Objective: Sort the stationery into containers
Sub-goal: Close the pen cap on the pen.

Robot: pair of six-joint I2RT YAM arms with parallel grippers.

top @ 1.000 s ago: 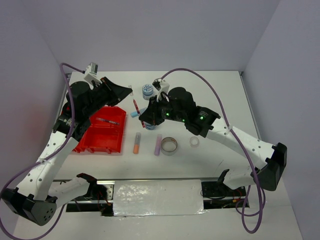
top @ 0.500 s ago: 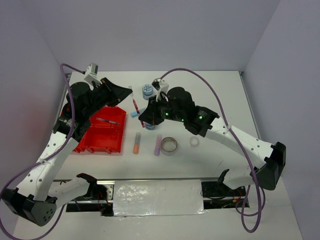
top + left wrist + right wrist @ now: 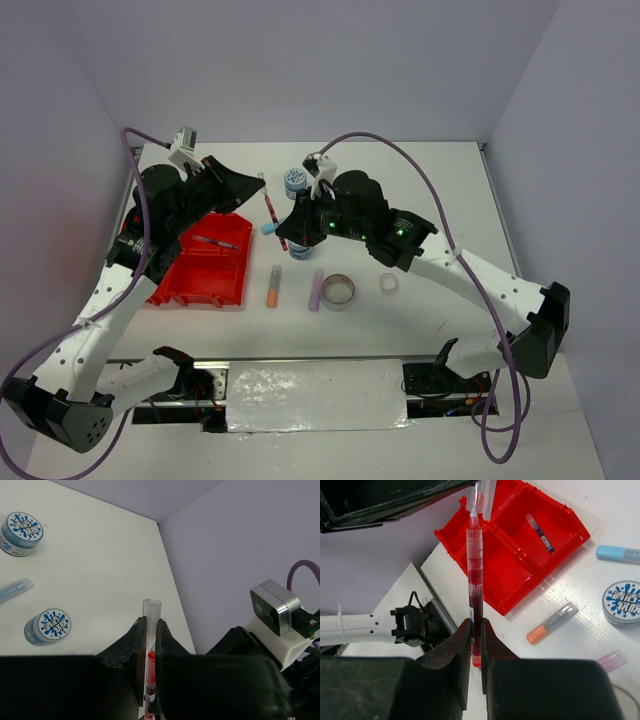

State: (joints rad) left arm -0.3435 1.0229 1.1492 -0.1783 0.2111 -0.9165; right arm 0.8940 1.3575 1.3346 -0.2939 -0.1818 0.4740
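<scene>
The red pen (image 3: pixel 273 220) hangs in the air between my two grippers, beside the red tray (image 3: pixel 190 285). My left gripper (image 3: pixel 259 186) is shut on its clear-capped far end (image 3: pixel 151 611). My right gripper (image 3: pixel 285 241) is shut on its red barrel (image 3: pixel 474 580). The teal pen (image 3: pixel 215 241) lies in a far compartment of the tray (image 3: pixel 512 587). On the table lie the orange stick (image 3: pixel 273 286), the lilac stick (image 3: pixel 316 290), the light-blue stick (image 3: pixel 15 591), the grey tape ring (image 3: pixel 338 292) and the clear ring (image 3: pixel 389 284).
One blue-patterned tub (image 3: pixel 294 180) stands at the back. A second tub (image 3: pixel 47 626) sits near my right gripper. The tray's near compartments hold nothing. Purple cables loop over both arms. Walls close the table at the back and both sides.
My right gripper has shifted a little left and toward the back with the red pen, so slightly less of the pen shows between the grippers. The left arm has barely moved.
</scene>
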